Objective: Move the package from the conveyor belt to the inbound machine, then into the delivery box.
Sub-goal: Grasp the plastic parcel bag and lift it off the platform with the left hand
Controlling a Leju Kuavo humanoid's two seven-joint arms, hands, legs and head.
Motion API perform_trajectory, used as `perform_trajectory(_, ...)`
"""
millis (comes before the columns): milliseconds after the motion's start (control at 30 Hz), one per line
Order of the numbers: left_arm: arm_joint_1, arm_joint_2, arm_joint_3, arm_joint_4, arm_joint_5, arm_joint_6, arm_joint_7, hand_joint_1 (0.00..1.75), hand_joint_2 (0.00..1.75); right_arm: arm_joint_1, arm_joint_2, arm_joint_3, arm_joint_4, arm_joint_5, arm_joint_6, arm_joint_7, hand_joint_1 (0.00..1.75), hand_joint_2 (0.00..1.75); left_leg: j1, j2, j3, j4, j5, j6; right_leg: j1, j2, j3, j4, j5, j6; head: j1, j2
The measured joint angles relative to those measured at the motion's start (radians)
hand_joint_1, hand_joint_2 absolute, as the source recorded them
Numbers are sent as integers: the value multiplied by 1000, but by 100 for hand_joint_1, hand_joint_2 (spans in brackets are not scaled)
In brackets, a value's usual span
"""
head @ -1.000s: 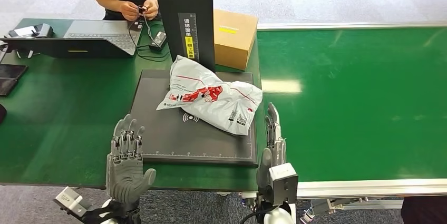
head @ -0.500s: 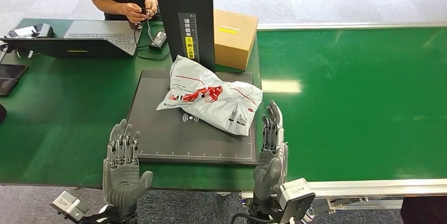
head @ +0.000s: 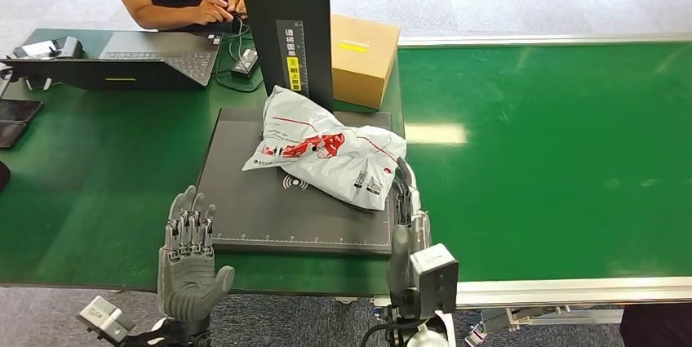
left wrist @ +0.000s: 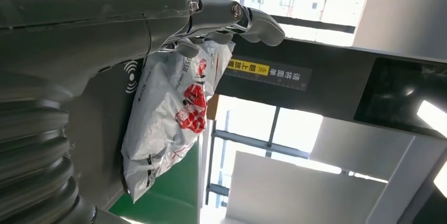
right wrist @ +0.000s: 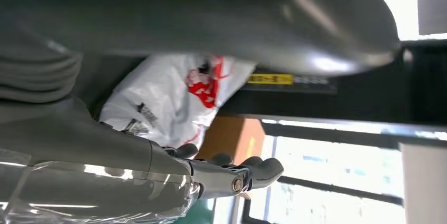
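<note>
White package [head: 329,151] lies on the dark scanner pad [head: 269,208] of the inbound machine, at the foot of its black column [head: 286,20]. Right hand [head: 405,216] just beside the package's near right corner, fingers extended, holding nothing. Left hand [head: 189,253] at the pad's front left edge, fingers spread, empty. Cardboard box [head: 363,57] behind the package, on the desk [head: 98,167]

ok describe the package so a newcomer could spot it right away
Find the tall black column on the green table. At its foot lies a dark flat scanner plate, and the package rests on it: a soft, crumpled white plastic bag with red print, unlike the rigid brown cardboard box behind.
</note>
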Motion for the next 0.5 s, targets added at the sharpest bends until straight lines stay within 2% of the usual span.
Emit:
perform_trajectory(167,-22,-10,28,27,2,-44,1,0,175,-33,0,-161,128,78,123,31,0,175,0,0,0,1,1,1,0,0,0,0,1,1,0,0)
perform_trajectory(333,-61,-24,65,49,-31,-74,18,0,175,-46,0,-298,230,98,168,29,0,175,0,0,0,1,1,1,0,0,0,0,1,1,0,0)
perform_trajectory(500,-100,-24,78,54,-182,-20,13,0,175,-38,2,-399,240,136,210,49,0,175,0,0,0,1,1,1,0,0,0,0,1,1,0,0)
